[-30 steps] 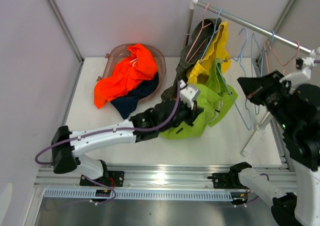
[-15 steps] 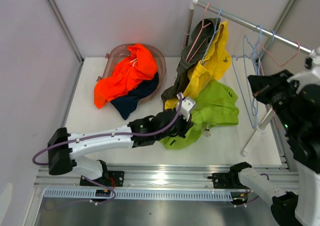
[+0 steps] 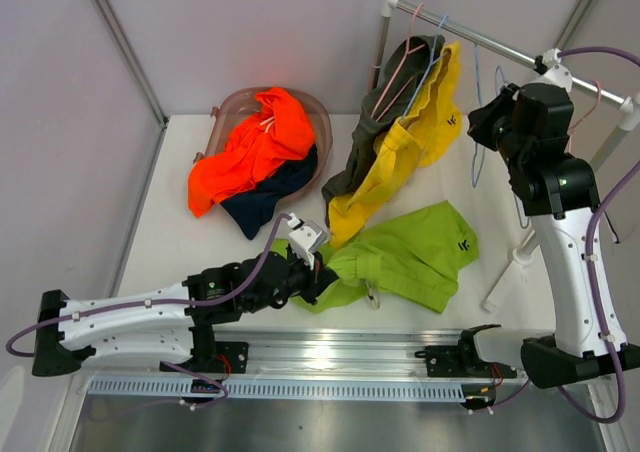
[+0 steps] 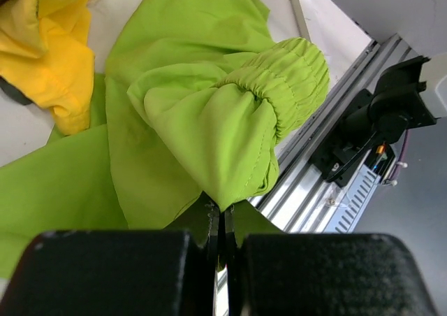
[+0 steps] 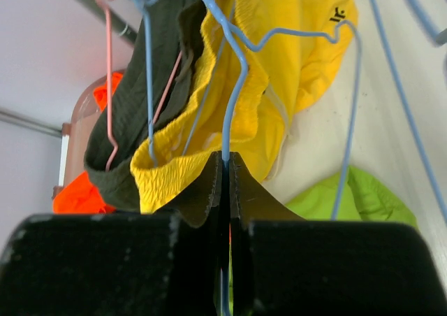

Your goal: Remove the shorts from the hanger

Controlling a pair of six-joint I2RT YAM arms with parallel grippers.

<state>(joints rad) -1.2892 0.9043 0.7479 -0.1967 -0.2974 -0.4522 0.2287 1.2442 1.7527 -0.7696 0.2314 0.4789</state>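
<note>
- My left pincer [image 4: 221,214] is clamped tight on a fold of the lime green shorts [image 3: 410,257], which lie spread on the surface [image 3: 200,242] at about 5 o'clock.
- My right pincer [image 5: 225,163] is closed on the wire of a blue hanger [image 5: 234,64], up by the rail [image 3: 470,37] at 1 o'clock.
- The yellow shorts [image 3: 420,132] and the olive-grey shorts [image 3: 375,132] hang from that rail, touching each other.
- The orange shorts [image 3: 250,142] and the navy shorts [image 3: 265,197] sit heaped in a clear basin [image 3: 235,102] at 10 o'clock, the orange pair on top.
</note>
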